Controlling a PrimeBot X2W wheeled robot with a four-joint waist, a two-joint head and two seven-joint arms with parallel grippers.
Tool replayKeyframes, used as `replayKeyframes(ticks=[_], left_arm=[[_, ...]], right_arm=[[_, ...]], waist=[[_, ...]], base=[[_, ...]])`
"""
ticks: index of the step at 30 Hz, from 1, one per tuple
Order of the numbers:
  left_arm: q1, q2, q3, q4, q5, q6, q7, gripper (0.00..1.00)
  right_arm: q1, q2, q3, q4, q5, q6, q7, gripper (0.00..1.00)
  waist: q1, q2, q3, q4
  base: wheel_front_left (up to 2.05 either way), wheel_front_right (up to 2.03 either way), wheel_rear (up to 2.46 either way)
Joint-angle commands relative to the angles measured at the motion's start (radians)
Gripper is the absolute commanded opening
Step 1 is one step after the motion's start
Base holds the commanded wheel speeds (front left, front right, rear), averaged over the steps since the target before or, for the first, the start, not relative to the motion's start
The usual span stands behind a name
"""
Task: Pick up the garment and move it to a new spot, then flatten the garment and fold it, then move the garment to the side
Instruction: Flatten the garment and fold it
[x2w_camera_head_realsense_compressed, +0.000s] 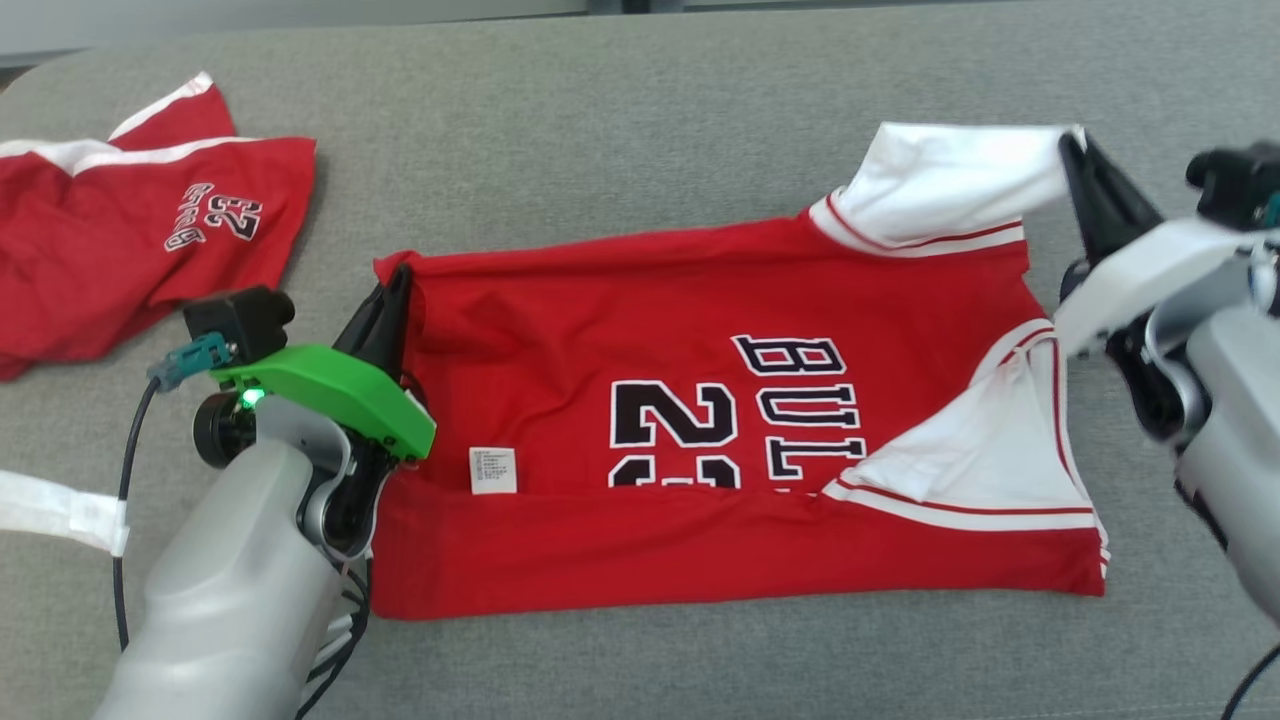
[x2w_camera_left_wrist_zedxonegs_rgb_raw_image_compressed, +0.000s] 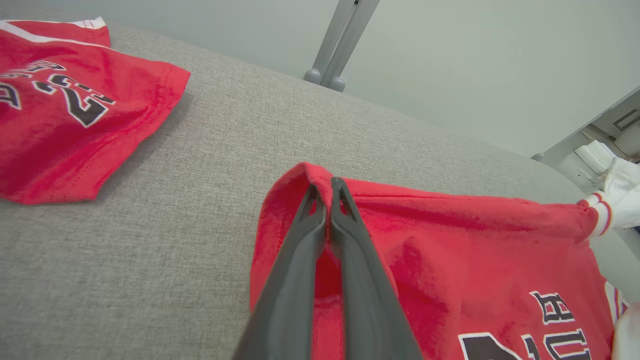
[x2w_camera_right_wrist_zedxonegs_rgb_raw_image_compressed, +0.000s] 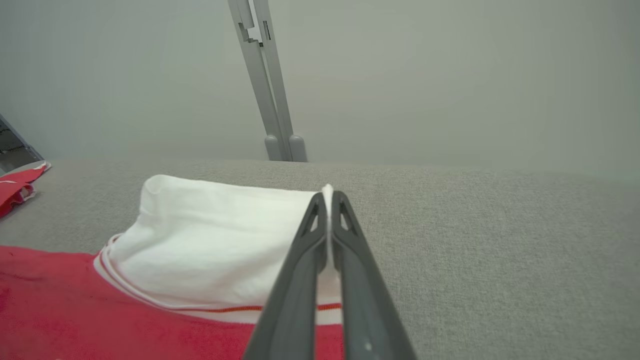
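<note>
"BUL" and "23" on jersey (x2w_camera_head_realsense_compressed: 600, 320)

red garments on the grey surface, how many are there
2. One jersey lies in the middle, pinched at one end by the left gripper and at its white sleeve by the right gripper. The second garment lies crumpled at the head view's far left. None seems hidden.

The jersey (x2w_camera_head_realsense_compressed: 700, 300) is seen to be matt red knit cloth, with sleeves of smoother white cloth. The surface (x2w_camera_head_realsense_compressed: 600, 120) is covered in coarse grey woven fabric. The fingers (x2w_camera_left_wrist_zedxonegs_rgb_raw_image_compressed: 295, 280) are made of dark matt plastic, and the left wrist's cover (x2w_camera_head_realsense_compressed: 330, 395) of glossy green plastic. The forearm (x2w_camera_head_realsense_compressed: 230, 580) is cased in a smooth, pale grey shell.
</note>
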Motion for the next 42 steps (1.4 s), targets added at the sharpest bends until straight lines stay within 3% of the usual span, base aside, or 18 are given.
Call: replayKeyframes(ticks=[1,12,27,28,29,30,31,36,42], left_arm=[[0.026,0.011,0.002,-0.008,-0.002,-0.002,-0.008,0.00],[0.192,0.047,0.013,-0.112,0.001,0.027,-0.044,0.00],[0.400,0.036,0.029,-0.274,-0.017,0.108,-0.056,0.00],[0.406,0.035,0.031,-0.277,-0.017,0.110,-0.056,0.00],[0.410,0.039,0.033,-0.278,-0.008,0.116,-0.058,0.34],[0.411,0.042,0.035,-0.280,0.002,0.121,-0.059,0.84],[0.415,0.043,0.038,-0.279,0.010,0.124,-0.059,1.00],[0.426,0.039,0.069,-0.287,0.049,0.143,-0.062,1.00],[0.464,0.015,0.204,-0.370,0.179,0.160,-0.060,1.00]], right_arm=[[0.053,0.002,-0.017,-0.031,-0.016,-0.002,-0.004,0.00],[0.403,0.046,-0.200,-0.295,-0.096,-0.002,-0.005,0.00],[0.669,0.112,-0.332,-0.386,-0.135,-0.002,0.032,0.00],[0.675,0.115,-0.336,-0.386,-0.137,-0.002,0.035,0.13],[0.677,0.118,-0.341,-0.392,-0.140,-0.002,0.036,0.49],[0.678,0.121,-0.344,-0.395,-0.142,-0.002,0.037,1.00],[0.682,0.126,-0.347,-0.398,-0.143,-0.002,0.041,1.00],[0.675,0.124,-0.363,-0.414,-0.152,-0.002,0.040,1.00],[0.627,0.111,-0.382,-0.392,-0.173,-0.002,0.067,1.00]], waist=[[0.0000,-0.0001,-0.030,-0.033],[0.0000,-0.0001,-0.064,-0.043],[0.0000,-0.0001,-0.102,-0.022],[0.0000,-0.0001,-0.104,-0.020],[0.0000,-0.0001,-0.106,-0.019],[0.0000,-0.0001,-0.107,-0.017],[0.0000,-0.0001,-0.110,-0.017],[0.0000,-0.0001,-0.126,-0.013],[0.0000,-0.0001,-0.136,-0.006]], base=[[0.00,0.00,0.00],[0.00,0.00,0.00],[0.00,0.00,0.00],[0.00,0.00,0.00],[0.00,0.00,0.00],[0.00,0.00,0.00],[0.00,0.00,0.00],[0.00,0.00,0.00],[0.00,0.00,0.00]])
